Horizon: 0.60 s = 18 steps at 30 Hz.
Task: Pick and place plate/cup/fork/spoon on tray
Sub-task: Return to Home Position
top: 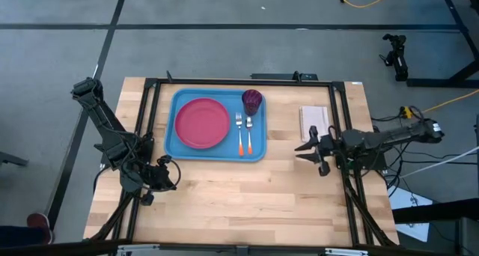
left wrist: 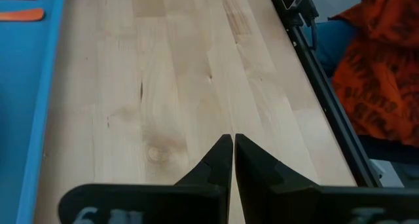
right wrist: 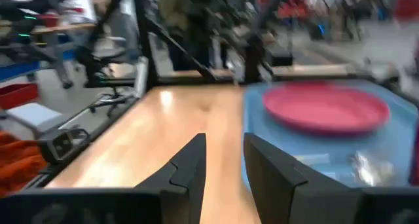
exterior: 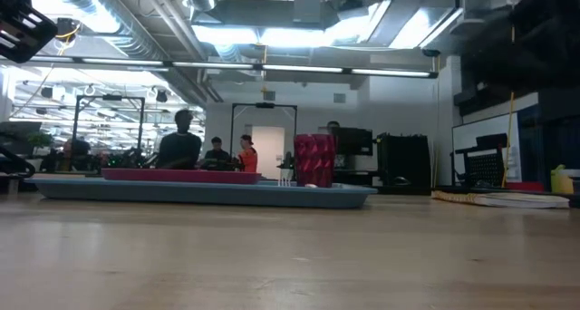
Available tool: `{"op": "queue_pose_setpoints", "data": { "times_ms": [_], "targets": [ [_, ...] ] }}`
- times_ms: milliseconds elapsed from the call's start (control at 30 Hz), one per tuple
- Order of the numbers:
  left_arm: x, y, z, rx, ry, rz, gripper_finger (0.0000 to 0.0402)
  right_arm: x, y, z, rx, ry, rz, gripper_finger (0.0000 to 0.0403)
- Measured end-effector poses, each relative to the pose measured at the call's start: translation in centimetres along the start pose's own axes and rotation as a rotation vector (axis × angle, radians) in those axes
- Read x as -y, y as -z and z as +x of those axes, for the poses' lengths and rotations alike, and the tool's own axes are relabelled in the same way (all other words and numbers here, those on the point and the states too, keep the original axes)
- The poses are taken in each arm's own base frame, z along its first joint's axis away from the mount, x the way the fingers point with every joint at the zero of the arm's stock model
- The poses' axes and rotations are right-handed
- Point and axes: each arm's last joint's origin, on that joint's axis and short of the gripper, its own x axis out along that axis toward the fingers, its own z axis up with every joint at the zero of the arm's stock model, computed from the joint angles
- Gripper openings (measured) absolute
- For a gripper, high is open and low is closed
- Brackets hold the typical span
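The light-blue tray lies at the table's far middle. On it lie the pink-red plate, the maroon cup at its far right corner, and the fork and spoon side by side, orange handles toward the near edge. The plate and tray also show in the right wrist view. My left gripper is shut and empty over bare table near the left edge. My right gripper is open and empty at the right side.
A small white pad lies right of the tray, near my right gripper. A black frame runs along the table's sides. Bare wood fills the near half. People stand in the room beyond the table.
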Motion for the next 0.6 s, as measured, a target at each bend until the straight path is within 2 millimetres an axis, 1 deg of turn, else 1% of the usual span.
{"op": "queue_pose_setpoints", "data": {
  "times_ms": [100,367,400,500,600],
  "targets": [
    [0.0,0.0,0.0,0.000,0.000,0.000,0.0011,-0.1,-0.4,-0.6,0.040,-0.047,-0.048,0.0108],
    [0.0,0.0,0.0,0.000,0.000,0.000,0.0011,0.0,-0.3,-2.1,0.069,-0.048,-0.107,0.0108],
    [0.0,0.0,0.0,0.000,0.000,0.000,0.0011,-0.1,-0.5,-2.2,0.081,-0.045,-0.114,0.0108],
    [0.0,0.0,0.0,0.001,0.000,0.000,0.0011,-0.1,-1.0,-2.4,0.052,-0.037,-0.124,0.0108],
    [0.0,0.0,0.0,0.001,0.000,-0.001,0.0011,0.0,-1.5,-2.7,0.016,0.009,-0.094,0.0108]
  ]
}}
